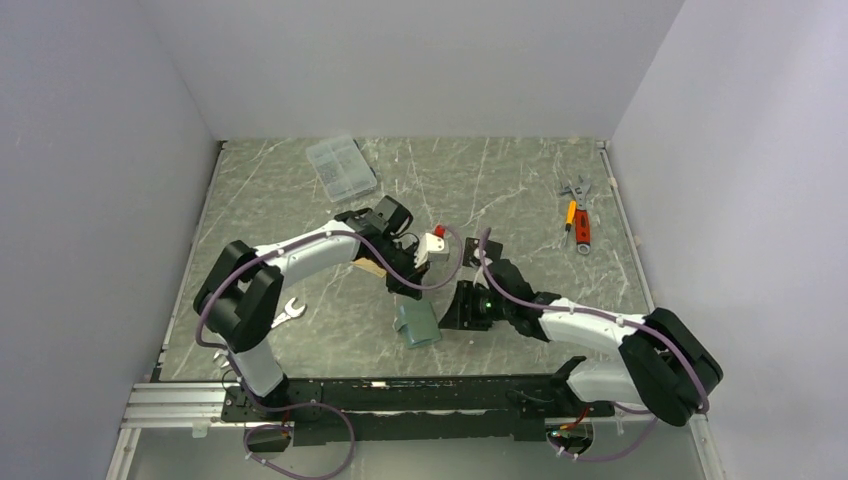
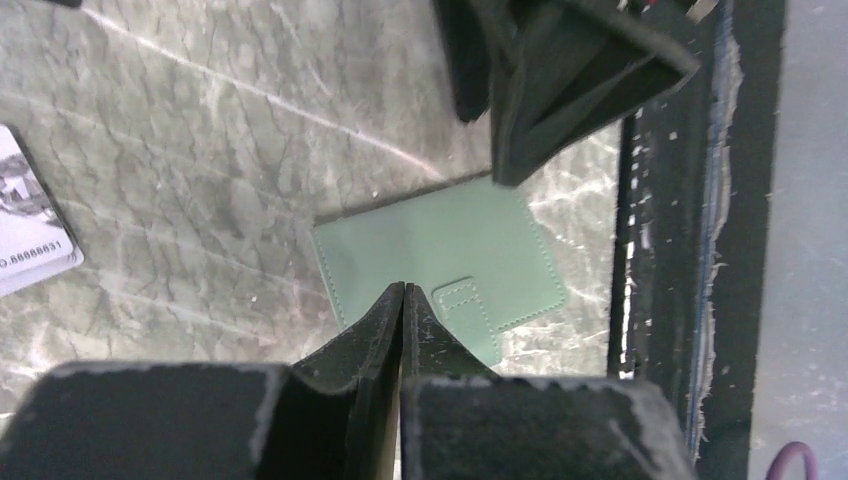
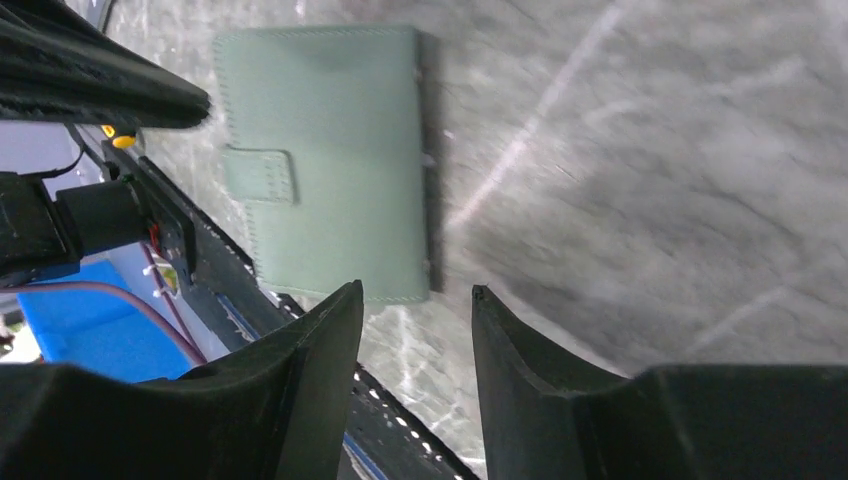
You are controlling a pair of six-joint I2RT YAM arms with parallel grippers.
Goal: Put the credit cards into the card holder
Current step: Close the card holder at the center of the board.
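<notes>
The card holder (image 1: 417, 326) lies closed on the marble near the front rail, a grey-green wallet (image 2: 440, 265) with its snap tab (image 3: 258, 176) fastened. My left gripper (image 2: 403, 291) hovers just above it (image 1: 405, 287), shut. Nothing shows between its fingers. The silvery-white credit card (image 2: 28, 228) lies flat on the table beyond. My right gripper (image 3: 417, 291) stands half open and empty beside the wallet's edge (image 1: 452, 310). Its dark fingers (image 2: 560, 90) show at the top of the left wrist view.
A clear compartment box (image 1: 341, 167) sits at the back left. Orange-handled tools (image 1: 577, 222) lie at the back right. A small spanner (image 1: 288, 312) rests by the left arm. The black mounting rail (image 1: 400, 392) runs along the near edge, close to the wallet.
</notes>
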